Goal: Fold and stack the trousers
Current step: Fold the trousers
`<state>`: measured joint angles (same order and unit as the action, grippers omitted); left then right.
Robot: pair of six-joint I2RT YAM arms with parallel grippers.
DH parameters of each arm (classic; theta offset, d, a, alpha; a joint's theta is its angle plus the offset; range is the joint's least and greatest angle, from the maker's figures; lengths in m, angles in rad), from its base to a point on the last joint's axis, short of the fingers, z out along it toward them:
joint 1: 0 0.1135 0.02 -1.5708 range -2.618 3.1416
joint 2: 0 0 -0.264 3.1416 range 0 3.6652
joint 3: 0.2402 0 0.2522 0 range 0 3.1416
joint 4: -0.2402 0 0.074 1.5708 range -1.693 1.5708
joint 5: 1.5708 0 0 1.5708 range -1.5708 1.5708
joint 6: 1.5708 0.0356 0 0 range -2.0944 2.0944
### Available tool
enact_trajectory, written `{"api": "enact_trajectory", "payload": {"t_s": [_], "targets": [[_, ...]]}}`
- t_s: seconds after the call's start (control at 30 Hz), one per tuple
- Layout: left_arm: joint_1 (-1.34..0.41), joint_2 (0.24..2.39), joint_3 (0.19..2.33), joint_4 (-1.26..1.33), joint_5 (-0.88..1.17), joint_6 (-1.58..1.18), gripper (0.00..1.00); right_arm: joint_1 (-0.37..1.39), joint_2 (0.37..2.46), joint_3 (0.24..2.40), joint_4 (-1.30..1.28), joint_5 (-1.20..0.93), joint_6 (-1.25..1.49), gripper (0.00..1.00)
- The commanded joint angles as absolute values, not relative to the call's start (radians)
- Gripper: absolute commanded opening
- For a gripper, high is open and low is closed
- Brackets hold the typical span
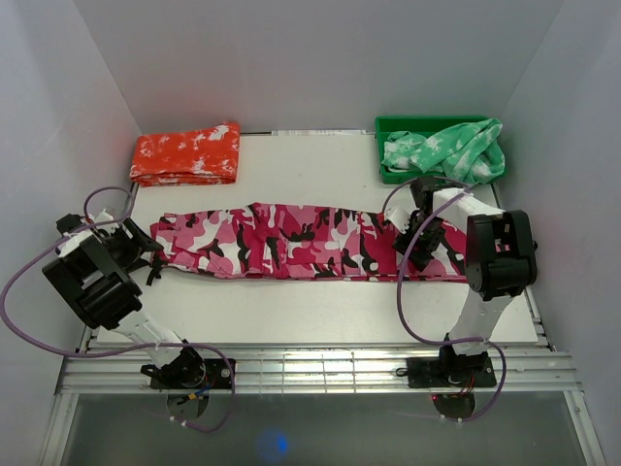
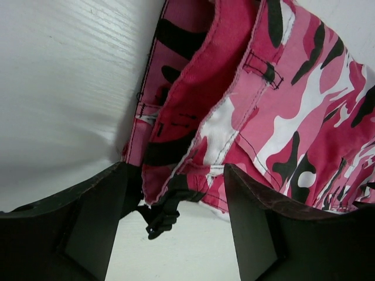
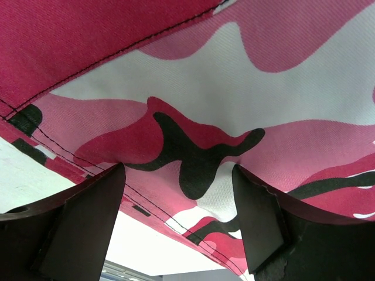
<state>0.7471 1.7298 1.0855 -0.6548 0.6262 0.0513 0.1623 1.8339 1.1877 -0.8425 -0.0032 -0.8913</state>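
I note a folded orange-red garment (image 1: 185, 153) at the far-left corner of the white table (image 1: 320, 311), and at far right a green bin (image 1: 412, 123) holding a crumpled green-and-white garment (image 1: 448, 151).

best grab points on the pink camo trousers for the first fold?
I'd take the trousers by their two short ends, since they lie stretched out flat from left to right. Come in low from the left on the leg hem with the left tool, pinching its thick stitched edge. Take the right end from the right with the right tool. Both tools stand open there.
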Motion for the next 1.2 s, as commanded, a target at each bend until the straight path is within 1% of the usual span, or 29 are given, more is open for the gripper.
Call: {"api": "enact_trajectory", "payload": {"t_s": [0.0, 0.17, 0.3, 0.33, 0.4, 0.43, 0.5, 0.53, 0.57, 0.63, 0.67, 0.77, 0.93, 1.17], "targets": [[0.747, 1.744, 1.091, -0.592, 0.680, 0.023, 0.76, 0.160, 1.881, 1.178, -0.847, -0.011, -0.900, 0.79], [0.747, 1.775, 1.098, -0.566, 0.710, 0.017, 0.71, 0.163, 1.901, 1.203, -0.861, -0.014, -0.899, 0.78], [0.747, 1.789, 1.101, -0.560, 0.741, 0.029, 0.62, 0.163, 1.904, 1.203, -0.864, -0.006, -0.902, 0.78], [0.749, 1.790, 1.107, -0.563, 0.753, 0.032, 0.57, 0.163, 1.907, 1.201, -0.865, -0.006, -0.903, 0.77], [0.749, 1.790, 1.112, -0.564, 0.782, 0.038, 0.51, 0.163, 1.910, 1.198, -0.865, -0.003, -0.904, 0.77], [0.749, 1.787, 1.112, -0.565, 0.794, 0.047, 0.44, 0.163, 1.910, 1.197, -0.867, -0.005, -0.904, 0.76], [0.749, 1.775, 1.120, -0.563, 0.818, 0.055, 0.37, 0.163, 1.910, 1.197, -0.867, -0.005, -0.904, 0.76], [0.749, 1.772, 1.124, -0.563, 0.821, 0.064, 0.25, 0.163, 1.910, 1.197, -0.867, -0.005, -0.904, 0.76], [0.747, 1.770, 1.138, -0.566, 0.822, 0.069, 0.20, 0.163, 1.910, 1.198, -0.868, -0.005, -0.905, 0.76], [0.749, 1.770, 1.158, -0.580, 0.819, 0.084, 0.18, 0.163, 1.913, 1.198, -0.870, -0.005, -0.907, 0.75], [0.749, 1.775, 1.170, -0.587, 0.822, 0.090, 0.10, 0.163, 1.911, 1.198, -0.868, 0.021, -0.907, 0.75], [0.747, 1.787, 1.230, -0.612, 0.812, 0.104, 0.00, 0.163, 1.911, 1.193, -0.868, 0.035, -0.913, 0.75], [0.747, 1.781, 1.311, -0.620, 0.760, 0.166, 0.00, 0.163, 1.916, 1.195, -0.868, 0.052, -0.923, 0.74], [0.745, 1.859, 1.284, -0.620, 0.690, 0.225, 0.00, 0.163, 1.922, 1.235, -0.894, 0.054, -0.922, 0.73]]}}
